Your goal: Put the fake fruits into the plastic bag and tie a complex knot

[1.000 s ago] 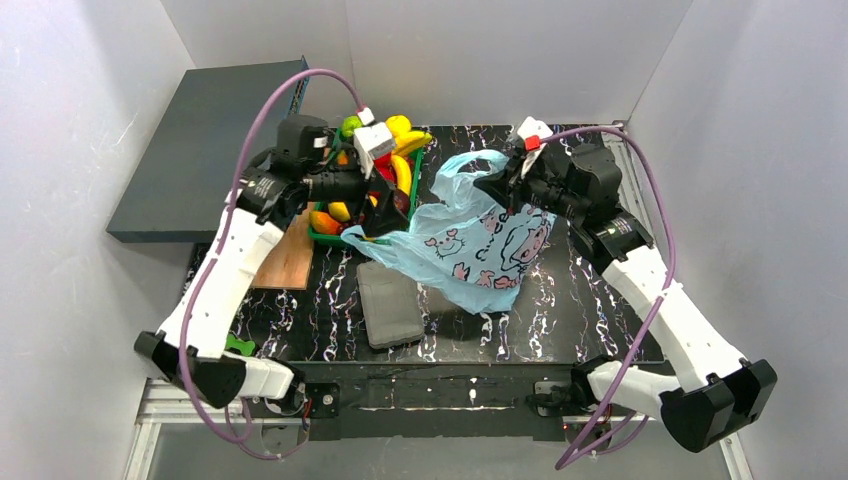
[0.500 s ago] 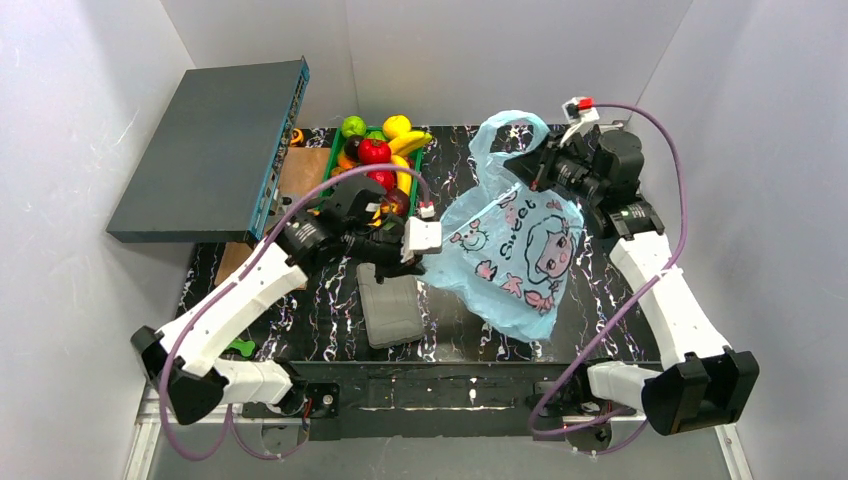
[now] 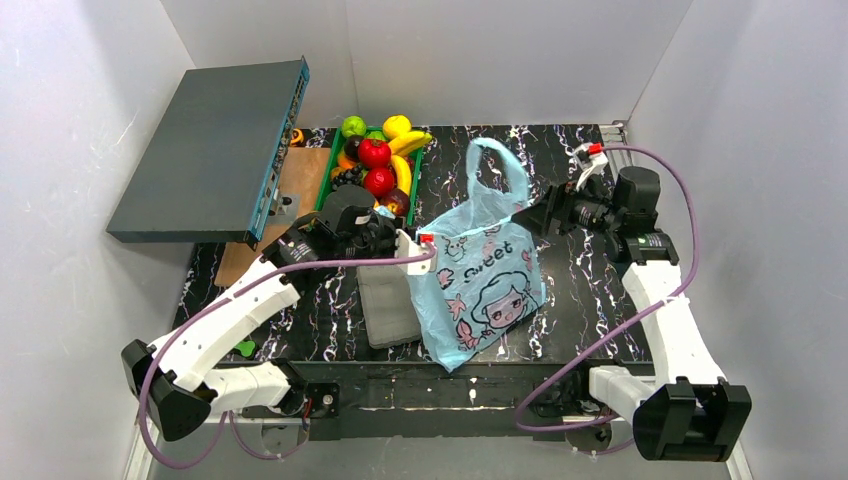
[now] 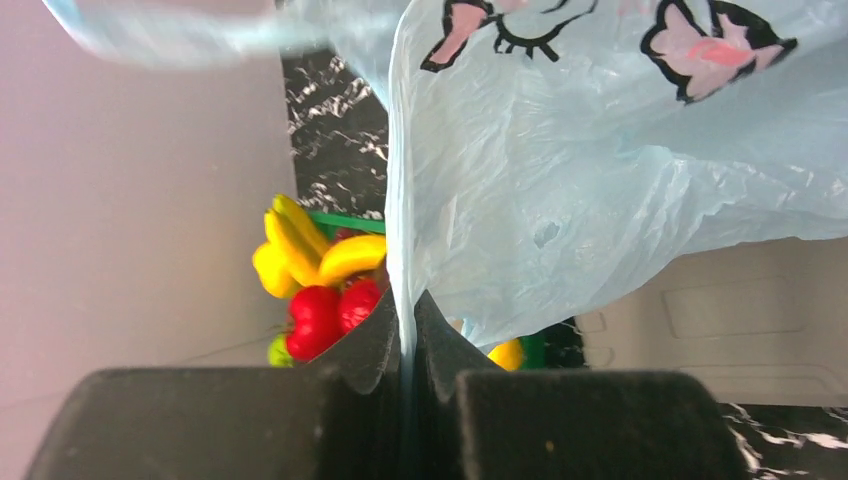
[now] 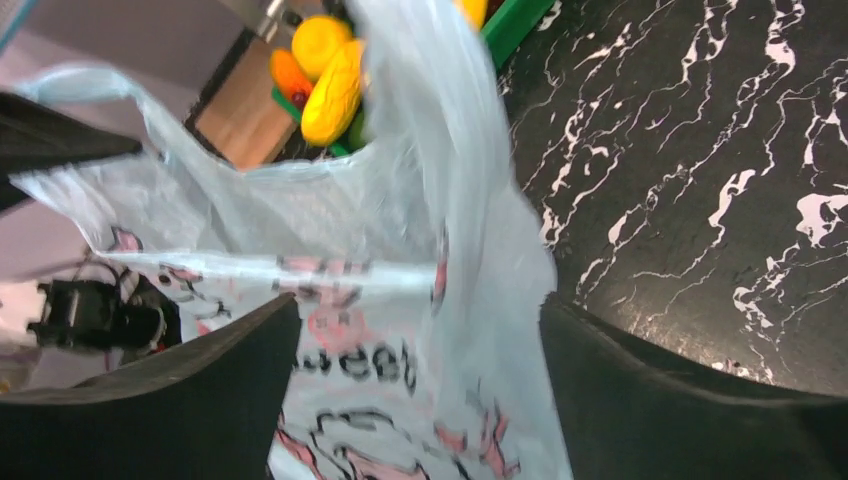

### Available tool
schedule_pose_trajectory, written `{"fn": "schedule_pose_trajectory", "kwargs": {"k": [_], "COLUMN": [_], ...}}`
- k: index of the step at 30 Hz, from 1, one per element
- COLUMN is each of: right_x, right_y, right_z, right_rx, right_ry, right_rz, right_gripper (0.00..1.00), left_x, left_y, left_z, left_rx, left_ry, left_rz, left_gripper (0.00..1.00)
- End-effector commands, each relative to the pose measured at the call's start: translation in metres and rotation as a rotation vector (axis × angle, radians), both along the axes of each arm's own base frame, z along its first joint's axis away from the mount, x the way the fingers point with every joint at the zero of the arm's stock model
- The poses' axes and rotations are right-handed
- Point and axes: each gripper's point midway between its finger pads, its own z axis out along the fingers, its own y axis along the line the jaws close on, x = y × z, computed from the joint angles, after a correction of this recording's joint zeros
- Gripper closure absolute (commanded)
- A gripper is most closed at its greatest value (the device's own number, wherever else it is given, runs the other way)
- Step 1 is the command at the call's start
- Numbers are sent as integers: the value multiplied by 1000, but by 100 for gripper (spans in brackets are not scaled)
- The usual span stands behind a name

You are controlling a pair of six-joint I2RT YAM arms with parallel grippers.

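The light-blue plastic bag (image 3: 482,290) with cartoon girl faces hangs over the middle of the table, one handle loop (image 3: 497,165) standing up behind it. My left gripper (image 3: 408,252) is shut on the bag's left edge; in the left wrist view its jaws (image 4: 408,322) pinch the thin plastic (image 4: 600,150). Beside the bag's upper right edge, my right gripper (image 3: 530,218) is open. In its wrist view the bag (image 5: 400,230) lies loose between the wide fingers (image 5: 200,390). The fake fruits (image 3: 378,165) fill the green tray behind. No knot is in view.
A grey ribbed case (image 3: 388,305) lies just left of the bag. The green tray (image 3: 417,178) stands at the back centre beside a wooden board (image 3: 305,170). A big dark grey box (image 3: 210,150) leans at the back left. A small green item (image 3: 240,348) lies front left.
The right gripper moved right and down, then opened and let go of the bag's handle. The left gripper shut on the bag's edge and is a little lower now.
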Motion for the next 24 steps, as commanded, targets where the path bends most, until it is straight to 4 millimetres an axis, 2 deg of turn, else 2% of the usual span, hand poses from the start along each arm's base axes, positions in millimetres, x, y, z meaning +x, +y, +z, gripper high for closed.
{"fn": "schedule_pose_trajectory", "kwargs": {"k": [1, 6, 9, 11, 14, 17, 20, 24], "right_x": [-10, 19, 43, 45, 33, 22, 22, 59], "right_y": [0, -7, -9, 2, 39, 75, 107, 135], "right_z": [25, 51, 84, 114, 143, 145, 134, 118], "right_rx": [-137, -235, -303, -317, -364, -345, -329, -352], "right_ry": [-210, -303, -428, -540, -683, -714, -700, -602], "right_rz": [134, 143, 153, 215, 358, 479, 554, 463], "right_gripper": [2, 2, 2, 2, 1, 2, 2, 2], "left_x": [-4, -23, -34, -42, -53, -63, -71, -82], "left_y": [-16, -33, -38, -42, -48, -54, -58, -60], "left_z": [43, 55, 57, 58, 58, 58, 56, 51], "left_rx": [-49, -51, -34, -17, -4, 4, 19, 38], "left_ry": [-169, -259, -324, -379, -430, -474, -508, -541], "left_rz": [-154, -317, -405, -471, -546, -610, -657, -706], "left_gripper": [100, 100, 100, 100, 100, 100, 100, 100]}}
